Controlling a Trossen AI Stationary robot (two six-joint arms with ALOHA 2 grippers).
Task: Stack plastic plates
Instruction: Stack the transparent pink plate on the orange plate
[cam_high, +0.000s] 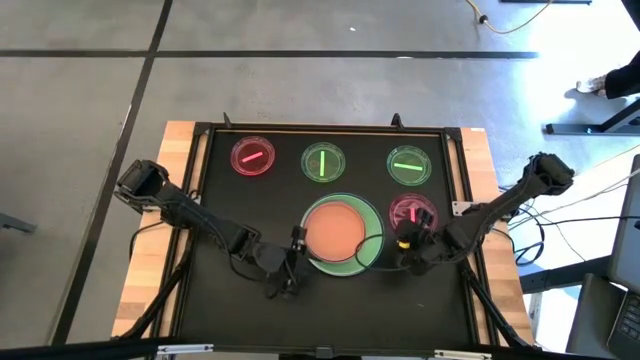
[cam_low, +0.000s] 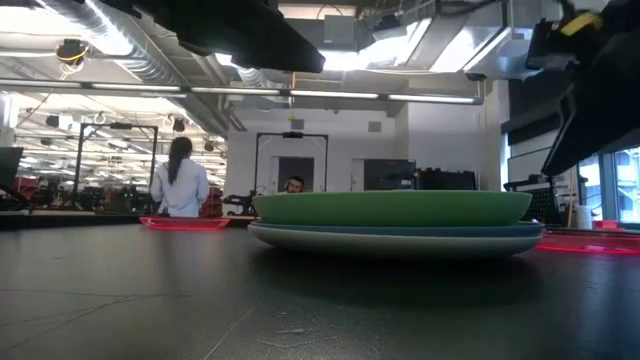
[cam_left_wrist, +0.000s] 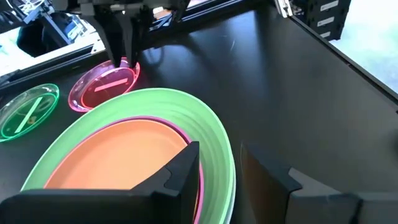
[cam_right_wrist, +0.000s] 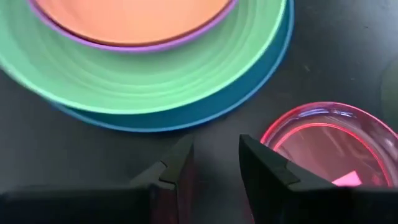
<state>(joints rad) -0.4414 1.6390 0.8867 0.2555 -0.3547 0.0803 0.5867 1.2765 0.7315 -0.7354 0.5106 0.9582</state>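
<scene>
A stack of plates (cam_high: 340, 233) rests on the black table: orange on top, then magenta, green and blue (cam_right_wrist: 205, 112), and it shows side-on in the low view (cam_low: 395, 220). Four small translucent dishes lie apart: a red one (cam_high: 252, 157), two green (cam_high: 324, 162) (cam_high: 410, 165), and a red one (cam_high: 412, 212) right of the stack. My left gripper (cam_left_wrist: 227, 177) is open at the stack's near-left rim (cam_high: 296, 248), one finger over the green rim. My right gripper (cam_right_wrist: 214, 163) is open, low over bare table between the stack and the red dish (cam_right_wrist: 329, 146).
The black mat has a raised dark frame (cam_high: 330, 128) on a wooden table (cam_high: 180, 140). Bare mat lies near and left of the stack (cam_high: 230, 200). In the room beyond the table, a person stands far off (cam_low: 180, 180).
</scene>
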